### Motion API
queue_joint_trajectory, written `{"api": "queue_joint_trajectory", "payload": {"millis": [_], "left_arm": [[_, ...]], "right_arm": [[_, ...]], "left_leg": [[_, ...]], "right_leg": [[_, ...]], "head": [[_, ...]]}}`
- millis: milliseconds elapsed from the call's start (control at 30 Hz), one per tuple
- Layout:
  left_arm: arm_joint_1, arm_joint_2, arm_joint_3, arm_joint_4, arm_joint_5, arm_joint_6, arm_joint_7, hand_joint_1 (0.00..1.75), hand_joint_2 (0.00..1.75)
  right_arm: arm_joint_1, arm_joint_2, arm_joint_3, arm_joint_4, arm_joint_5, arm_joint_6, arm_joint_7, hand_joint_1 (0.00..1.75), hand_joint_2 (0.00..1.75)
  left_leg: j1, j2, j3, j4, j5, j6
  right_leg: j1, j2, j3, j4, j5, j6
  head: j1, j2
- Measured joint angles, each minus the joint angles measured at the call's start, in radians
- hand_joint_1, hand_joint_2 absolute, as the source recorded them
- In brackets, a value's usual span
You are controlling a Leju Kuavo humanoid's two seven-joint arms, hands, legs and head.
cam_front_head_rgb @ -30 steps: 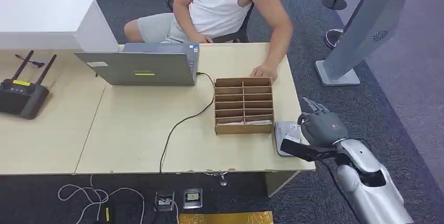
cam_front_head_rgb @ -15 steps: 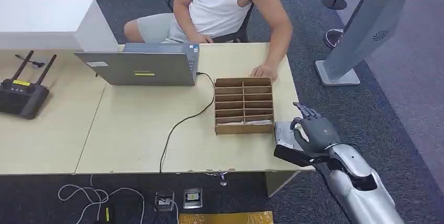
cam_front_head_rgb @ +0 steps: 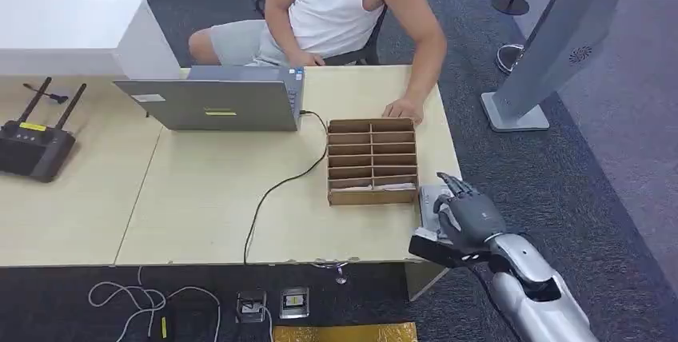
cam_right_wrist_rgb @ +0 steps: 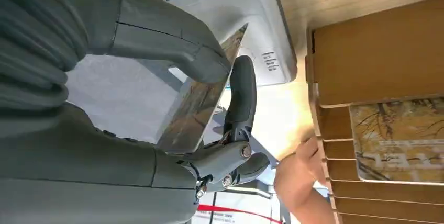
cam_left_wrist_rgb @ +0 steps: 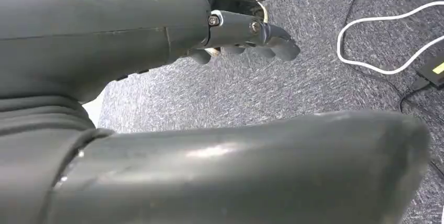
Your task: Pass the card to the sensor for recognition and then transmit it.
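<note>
**Card's over the reader, scan step underway**

The right hand (cam_front_head_rgb: 464, 218) pinches the card (cam_right_wrist_rgb: 201, 96) between thumb and fingers, holding it edge-on just above the white sensor (cam_right_wrist_rgb: 230, 20) at the bench (cam_front_head_rgb: 208, 198) corner. Looks like the recognition step. Next it probably needs to hold flat and close, then pass the card toward the person's hand (cam_front_head_rgb: 402, 109) at 12 o'clock, past the slotted cardboard box (cam_front_head_rgb: 372, 161). The left hand (cam_left_wrist_rgb: 246, 30) hangs empty over carpet, fingers nearly straight.

The right hand (cam_front_head_rgb: 468, 218) hovers over the grey sensor (cam_front_head_rgb: 428, 196) beside the wooden organizer (cam_front_head_rgb: 372, 161).
</note>
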Motion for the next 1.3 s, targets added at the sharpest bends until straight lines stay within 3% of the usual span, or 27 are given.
{"api": "queue_joint_trajectory", "payload": {"millis": [800,1100,1300], "left_arm": [[0.0,0.0,0.0,0.0,-0.001,0.003,0.0,0.0,0.0],[0.0,-0.004,0.0,0.0,-0.011,0.008,-0.001,0.0,0.0],[0.0,-0.004,0.0,0.0,-0.024,0.011,-0.008,0.0,0.0]], "right_arm": [[-0.011,0.016,0.004,0.032,-0.009,-0.014,0.0,1.75,1.75],[-0.068,0.011,-0.002,0.045,-0.002,-0.01,-0.003,1.75,1.75],[-0.179,-0.004,-0.024,0.045,0.008,-0.002,-0.005,1.75,1.75]], "left_leg": [[0.0,0.001,0.003,0.0,0.0,0.0],[0.0,0.001,0.001,0.0,0.0,0.0],[0.0,0.002,0.001,0.0,0.0,0.0]], "right_leg": [[0.0,0.002,0.002,0.0,0.0,0.0],[0.0,0.002,0.001,0.0,0.0,0.0],[0.0,0.002,0.001,0.0,0.0,0.0]], "head": [[0.0,0.0],[0.0,0.0],[0.0,0.0]]}}
